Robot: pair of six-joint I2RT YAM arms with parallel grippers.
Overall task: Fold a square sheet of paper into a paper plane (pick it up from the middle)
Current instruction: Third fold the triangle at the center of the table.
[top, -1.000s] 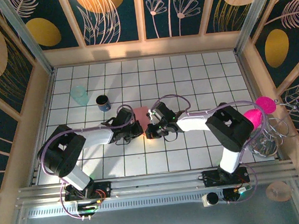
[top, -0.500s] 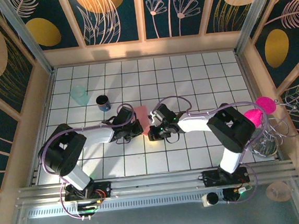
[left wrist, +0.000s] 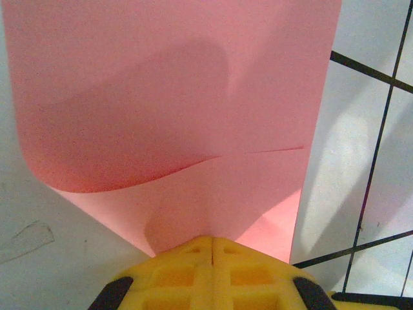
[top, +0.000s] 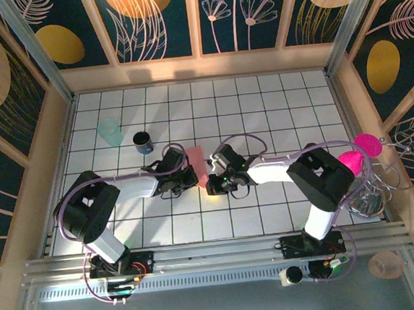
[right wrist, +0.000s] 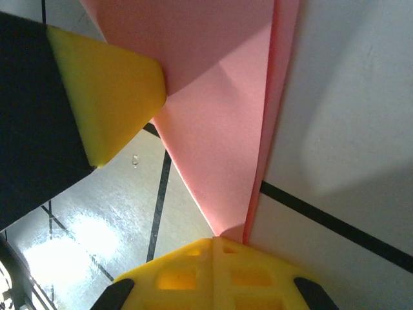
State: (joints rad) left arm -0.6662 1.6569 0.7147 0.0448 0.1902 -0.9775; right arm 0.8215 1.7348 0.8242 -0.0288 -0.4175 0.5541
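The left gripper (left wrist: 211,244) is pinched tight on an edge of the square sheet of paper (left wrist: 168,97). The sheet curls up and away from the closed jaws, with a faint crease just beyond them. The right gripper (right wrist: 216,244), likewise clamped on the sheet, holds a pointed corner where layers overlap along a straight fold running away from it. The paper rests on the tiled table (top: 261,107), held by both claws. By my judgement the folding is partway: some creases exist, but no slim dart yet.
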